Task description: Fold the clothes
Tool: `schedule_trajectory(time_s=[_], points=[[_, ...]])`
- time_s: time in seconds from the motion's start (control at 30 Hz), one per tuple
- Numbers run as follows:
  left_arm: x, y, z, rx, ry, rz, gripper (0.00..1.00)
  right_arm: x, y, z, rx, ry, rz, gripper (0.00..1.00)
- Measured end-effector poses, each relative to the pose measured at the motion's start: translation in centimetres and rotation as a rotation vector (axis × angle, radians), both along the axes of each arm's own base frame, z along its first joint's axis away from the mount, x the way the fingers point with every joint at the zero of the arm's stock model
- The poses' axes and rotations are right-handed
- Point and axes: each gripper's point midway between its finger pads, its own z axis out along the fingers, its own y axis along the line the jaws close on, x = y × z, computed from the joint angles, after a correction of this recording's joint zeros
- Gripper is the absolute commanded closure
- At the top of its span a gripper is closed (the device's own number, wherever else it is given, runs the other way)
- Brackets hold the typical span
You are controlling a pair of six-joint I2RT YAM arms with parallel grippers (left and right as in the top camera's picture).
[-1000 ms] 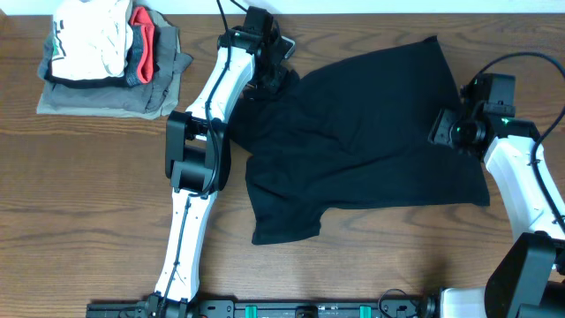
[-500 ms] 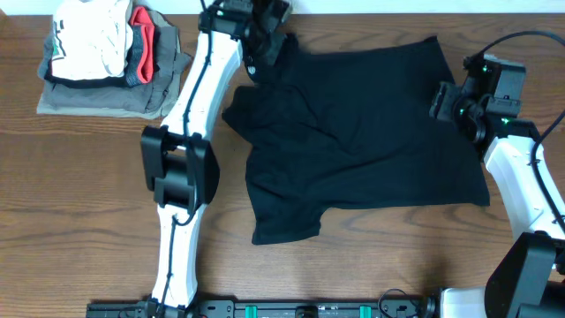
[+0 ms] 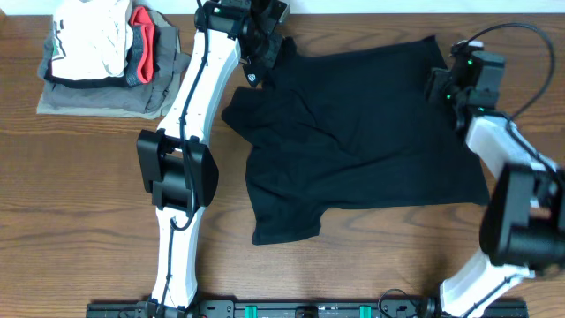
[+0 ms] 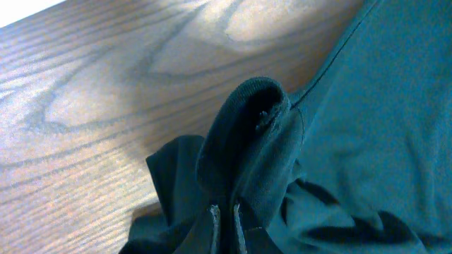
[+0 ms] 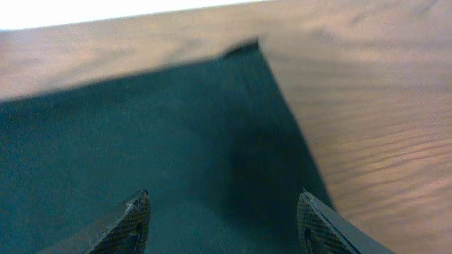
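Fingers [image 4: 237, 227] of the left gripper [image 4: 225, 227] are pressed almost together, pinching a bunch of the black T-shirt [image 3: 362, 132]. In the left wrist view a thick rolled edge of fabric, likely the collar or a sleeve hem, loops up just beyond the tips. From overhead, this gripper sits at the shirt's far left corner, near the back edge of the wooden table [image 3: 88, 221]. The pinch seems meant to lift that crumpled end and pull it straight, since the cloth there lies in loose ridges while the rest is fairly flat.

The right gripper [image 5: 226, 215] has its 2 fingers [image 5: 132, 220] spread wide with nothing between them, poised above the shirt's far right corner, which lies flat on the wood. It looks placed to take that corner so the 2 arms could stretch the shirt or carry its far edge over.

No fold looks made yet. The shirt lies spread across the middle and right of the table, with 1 sleeve reaching toward the near edge.

Well apart from it, at the far left, sits a pile of other clothes [image 3: 106, 66]: a white garment [image 3: 88, 40] and a red garment [image 3: 146, 44] on a grey-olive folded garment [image 3: 115, 95]. Nothing lies on the shirt. The left arm [image 3: 199, 97] stretches just beside the shirt's left side and may crowd a fold toward that side.
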Motion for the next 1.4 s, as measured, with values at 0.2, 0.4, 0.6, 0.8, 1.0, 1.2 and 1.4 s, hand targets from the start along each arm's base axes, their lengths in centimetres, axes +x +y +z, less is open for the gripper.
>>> schedule_trajectory(time_s=[0.2,0.4,0.6,0.8,1.0,1.2,1.4], points=[[-0.8,-1.0,-0.2,0.005,0.02,-0.02,0.94,3.1,-0.3,-3.8,0.013,0.096,0.009,0.35],[-1.9,-2.5,-0.5,0.012,0.041,-0.051,0.94,7.3,-1.1,1.1,-0.035,-0.021,0.018,0.39],[-2.8,-3.8,-0.6,0.017,0.055,-0.077,0.94,9.5,-1.7,4.4,-0.072,-0.122,0.02,0.44],[-4.7,-3.5,-1.4,0.043,0.133,-0.084,0.94,10.8,-2.0,0.2,-0.072,-0.091,0.019,0.44],[-5.8,-2.8,-1.9,0.074,0.183,-0.079,0.94,12.9,-2.5,-3.5,-0.06,-0.053,0.012,0.44],[-5.8,-2.5,-2.0,0.092,0.181,-0.071,0.94,15.5,-2.7,-2.7,-0.057,-0.1,0.014,0.45],[-5.7,-2.4,-2.0,0.095,0.178,-0.07,0.94,16.5,-2.8,-3.6,-0.04,-0.109,0.006,0.48]])
